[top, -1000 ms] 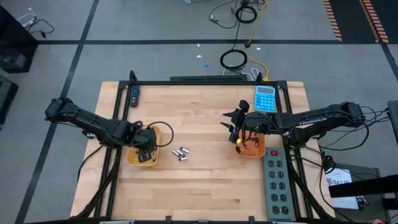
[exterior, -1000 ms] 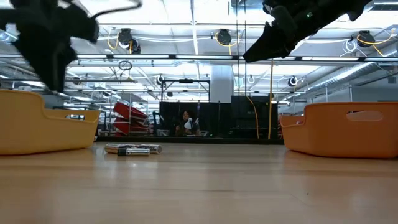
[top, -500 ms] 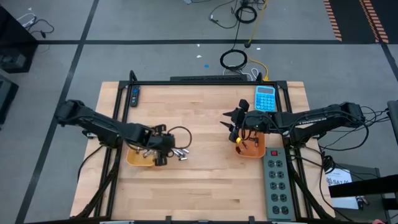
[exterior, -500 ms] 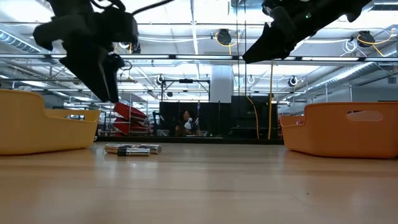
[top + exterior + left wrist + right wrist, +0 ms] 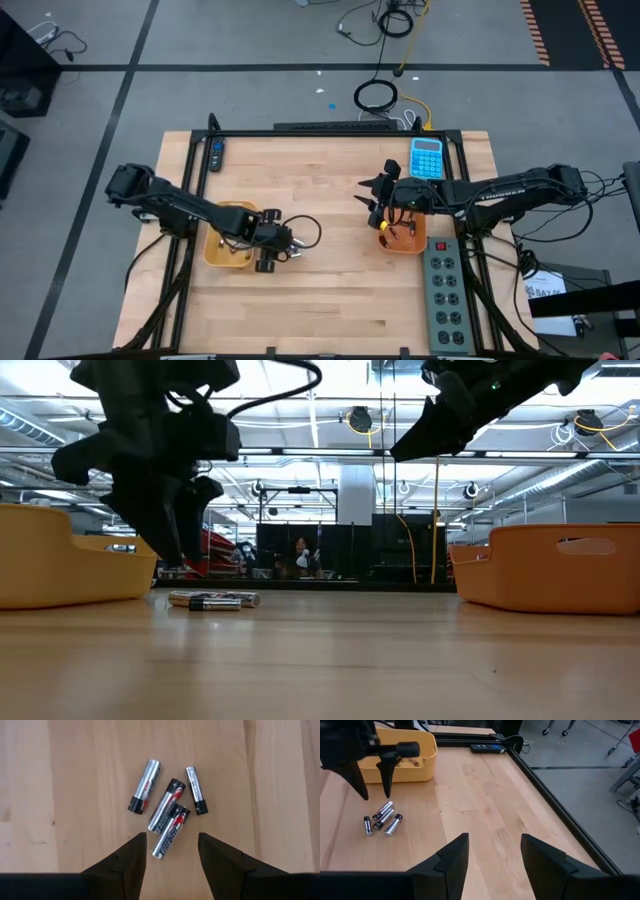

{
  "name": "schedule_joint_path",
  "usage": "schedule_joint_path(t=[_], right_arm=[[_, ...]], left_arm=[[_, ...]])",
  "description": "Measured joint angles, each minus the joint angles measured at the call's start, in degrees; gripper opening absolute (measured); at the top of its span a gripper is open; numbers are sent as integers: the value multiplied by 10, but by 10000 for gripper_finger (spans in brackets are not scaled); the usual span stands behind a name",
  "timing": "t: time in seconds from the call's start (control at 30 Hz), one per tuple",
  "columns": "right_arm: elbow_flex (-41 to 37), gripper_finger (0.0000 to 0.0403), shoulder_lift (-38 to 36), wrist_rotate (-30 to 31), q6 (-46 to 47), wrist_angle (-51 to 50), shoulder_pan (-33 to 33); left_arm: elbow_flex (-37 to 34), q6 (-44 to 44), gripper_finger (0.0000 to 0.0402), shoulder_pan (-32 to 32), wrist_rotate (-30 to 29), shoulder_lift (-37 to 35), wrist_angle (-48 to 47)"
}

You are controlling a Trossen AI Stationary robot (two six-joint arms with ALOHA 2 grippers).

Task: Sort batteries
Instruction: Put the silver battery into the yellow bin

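My left gripper hangs above the wooden table, fingers spread apart and holding nothing. Directly below and just ahead of the fingertips lie four batteries in a loose cluster on the bare wood. All four are silvery-grey with dark ends. Two lie side by side and touching in the middle of the group, with one longer cell beside them on one flank and a thinner, shorter cell on the other. From above, the cluster sits just beside the left yellow tray, between that tray and the table's centre, largely covered by my left gripper. At table height, the batteries rest flat on the surface, with my gripper raised clear of them.

My right gripper waits over the far edge of the right orange tray, fingers parted and empty, well apart from the batteries.
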Motion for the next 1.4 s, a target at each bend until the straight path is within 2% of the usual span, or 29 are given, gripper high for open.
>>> schedule_joint_path(t=[0.4, 0.57, 0.73, 0.93, 1.07, 1.23, 1.4], right_arm=[[0, 171, 0, 0, 0, 0, 0], [0, 171, 0, 0, 0, 0, 0], [0, 171, 0, 0, -2, -1, 0], [0, 171, 0, 0, -7, -1, 0], [0, 171, 0, 0, -17, -1, -1], [0, 171, 0, -2, -34, 2, -16], [0, 171, 0, -47, -59, 12, -42]], left_arm=[[0, 0, 177, 0, 1, 63, -1], [0, 0, 133, 0, 3, 84, 7], [1, 0, 44, 0, 16, 91, 7], [1, 0, 43, -10, 18, 91, 7], [11, -15, 43, -16, 21, 71, -18], [38, -45, 43, -22, 35, 2, -53], [53, -109, 43, -25, 44, -74, -115]])
